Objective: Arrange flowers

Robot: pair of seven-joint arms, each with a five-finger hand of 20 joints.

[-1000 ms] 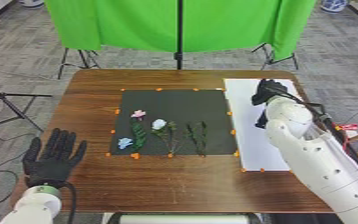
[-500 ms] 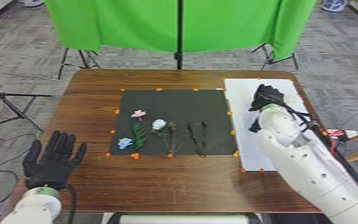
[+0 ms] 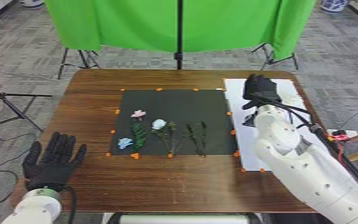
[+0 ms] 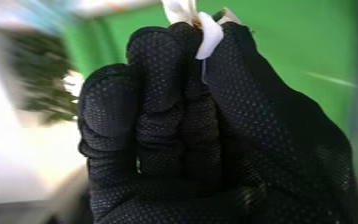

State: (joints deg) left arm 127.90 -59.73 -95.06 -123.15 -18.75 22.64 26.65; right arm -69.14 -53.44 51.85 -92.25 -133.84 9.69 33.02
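Left hand [image 3: 51, 170] open by the table's [image 3: 158, 187] near left corner, flowers [image 3: 159, 124] lying mid-table, and right hand [image 3: 261, 87], near the right edge, pinches a white piece [image 4: 210, 39]; a loose fingertip grip could drop it!

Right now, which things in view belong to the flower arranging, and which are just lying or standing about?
Job:
- pink flower, white flower, blue flower
- leafy stems
- dark mat
- small white item pinched in the right hand

Just about:
- green cloth
- tripod
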